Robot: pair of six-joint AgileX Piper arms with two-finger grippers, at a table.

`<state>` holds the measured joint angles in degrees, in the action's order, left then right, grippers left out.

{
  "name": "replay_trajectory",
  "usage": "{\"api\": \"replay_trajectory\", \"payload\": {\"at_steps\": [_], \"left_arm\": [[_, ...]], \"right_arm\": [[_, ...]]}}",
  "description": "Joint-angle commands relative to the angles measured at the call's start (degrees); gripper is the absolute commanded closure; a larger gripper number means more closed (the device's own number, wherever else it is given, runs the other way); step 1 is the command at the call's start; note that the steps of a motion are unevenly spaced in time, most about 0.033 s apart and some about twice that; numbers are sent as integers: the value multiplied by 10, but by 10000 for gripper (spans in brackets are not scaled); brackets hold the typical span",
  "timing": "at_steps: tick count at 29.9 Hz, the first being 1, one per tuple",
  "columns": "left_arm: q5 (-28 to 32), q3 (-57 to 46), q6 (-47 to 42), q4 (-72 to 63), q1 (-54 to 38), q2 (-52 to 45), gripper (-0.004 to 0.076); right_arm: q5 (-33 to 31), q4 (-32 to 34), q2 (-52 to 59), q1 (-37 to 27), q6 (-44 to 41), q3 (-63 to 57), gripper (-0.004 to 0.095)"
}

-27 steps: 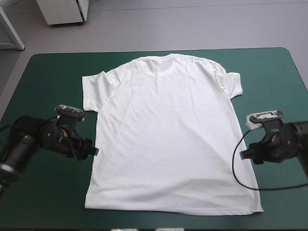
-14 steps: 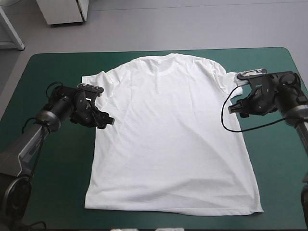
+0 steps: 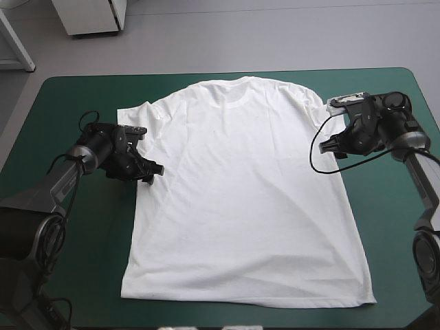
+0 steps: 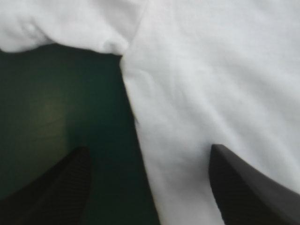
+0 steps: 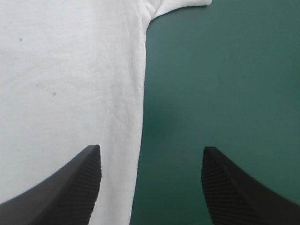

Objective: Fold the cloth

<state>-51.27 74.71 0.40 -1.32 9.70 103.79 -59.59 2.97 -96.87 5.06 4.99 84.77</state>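
The white T-shirt (image 3: 240, 192) lies spread flat on the teal-green cover, collar toward the far edge and hem toward the near edge. My left gripper (image 3: 152, 172) is low at the shirt's left side seam, just under the left sleeve. It is open, and the seam and armpit (image 4: 123, 51) run between its fingers (image 4: 56, 187). My right gripper (image 3: 328, 147) is over the right side seam below the right sleeve, open as well. The shirt's edge (image 5: 140, 117) lies well below its fingers (image 5: 70, 187). Neither holds cloth.
Bare teal-green cover (image 3: 69, 261) lies on both sides of the shirt and along the near edge. A white cabinet (image 3: 89, 17) stands on the floor beyond the far edge.
Both arms have swung from the shirt's lower sides toward the far edge, up to the sleeves. Just before now they closed in on the seams under the sleeves.
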Motion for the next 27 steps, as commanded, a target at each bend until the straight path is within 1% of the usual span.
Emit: {"api": "replay_trajectory", "payload": {"at_steps": [1, 4, 7, 8, 10, 11, 13, 18, 27], "left_arm": [[11, 18, 1, -18, 0, -11, 211], [11, 18, 5, -36, 0, 3, 274], [11, 18, 5, -40, 1, 13, 421], [11, 18, 5, -41, 1, 16, 493], [12, 18, 5, -41, 1, 22, 591], [14, 18, 6, -41, 1, 27, 660], [16, 18, 10, -41, 1, 32, 731], [15, 18, 31, -58, 1, 41, 733], [15, 18, 39, -65, 1, 41, 733]], "right_arm": [[23, 3, 9, 1, 5, 20, 318], [29, 3, -3, 1, 5, 22, 318], [37, 3, -15, 1, 5, 22, 318], [41, 4, -19, 1, 7, 22, 318], [49, 6, -28, 1, 9, 22, 318], [53, 7, -34, 1, 11, 22, 318], [59, 7, -45, 1, 11, 22, 318], [81, 5, -74, 1, 11, 22, 318], [85, -24, -127, 1, 12, 38, 318]]}}
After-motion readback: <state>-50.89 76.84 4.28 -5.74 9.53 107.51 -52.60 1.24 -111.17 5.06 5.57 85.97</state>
